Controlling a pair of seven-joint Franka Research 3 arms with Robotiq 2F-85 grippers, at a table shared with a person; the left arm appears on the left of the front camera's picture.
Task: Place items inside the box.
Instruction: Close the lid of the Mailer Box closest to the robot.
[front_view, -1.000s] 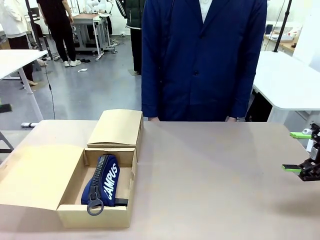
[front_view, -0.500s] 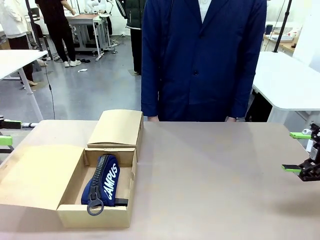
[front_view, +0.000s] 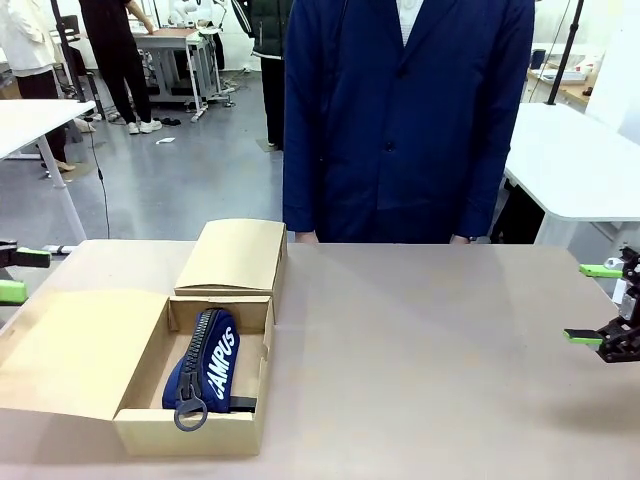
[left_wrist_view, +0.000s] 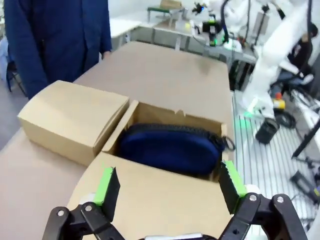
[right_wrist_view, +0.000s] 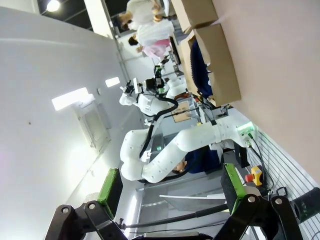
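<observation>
Since one second ago, the left gripper (front_view: 8, 273) has come into the front view at the 9 o'clock edge of the frame, its green pads parted and empty; the right gripper (front_view: 603, 303) holds the same pose at the 3 o'clock edge, jaws spread wide with nothing between them. The navy zip pouch (front_view: 204, 369) lies inside the open box (front_view: 190, 432), ring pull toward 6 o'clock, with a dark item partly visible beneath its 4 o'clock end; what that item is cannot be told. A second, closed box (front_view: 235, 254) touches the open one at its 12 o'clock side. The open flap (front_view: 80, 350) spreads toward 9 o'clock from the box. The person (front_view: 405, 120) stands at the far side of the table (front_view: 430, 350), at 12 o'clock.

In the left wrist view the left gripper (left_wrist_view: 168, 188) hangs above the flap, with the pouch (left_wrist_view: 167, 147) ahead of it in the box (left_wrist_view: 172, 116).

Judgement: the placing looks largely done; no loose item lies on the table surface. For the step in hand:
- Keep both sets of jaws apart and clear of the cardboard.
- Route the left arm above the flap, not across it, since the thin flap is likely to fold or drag the box.
- Approach any further item from above the pouch's 3 o'clock side, where free floor shows
</observation>
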